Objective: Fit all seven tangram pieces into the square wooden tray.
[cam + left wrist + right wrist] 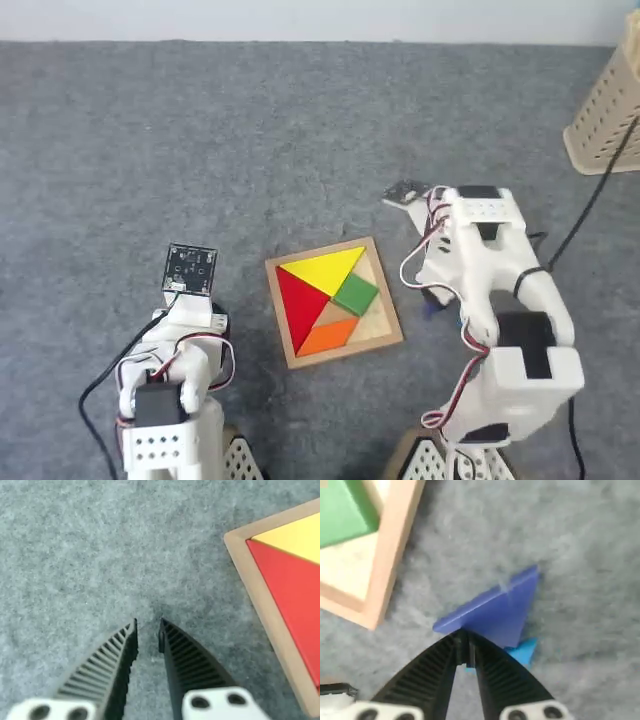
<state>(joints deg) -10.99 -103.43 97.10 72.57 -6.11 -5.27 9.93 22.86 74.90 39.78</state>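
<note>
The square wooden tray point(320, 250) lies mid-table with a yellow triangle point(325, 268), a red triangle point(298, 300), a green square point(355, 294) and an orange piece point(328, 337) in it. In the right wrist view my right gripper point(466, 642) is shut on the corner of a dark blue triangle point(495, 612), which tilts up off the carpet beside the tray's rim point(390, 565). A light blue piece point(524, 651) lies partly under it. My left gripper point(148, 626) hovers over bare carpet near the tray's corner point(255, 590), open by a narrow gap and holding nothing.
Grey carpet covers the table. A beige perforated basket point(605, 110) stands at the far right with a black cable running past it. A small dark camera board sits on the right arm. Open carpet stretches behind and left of the tray.
</note>
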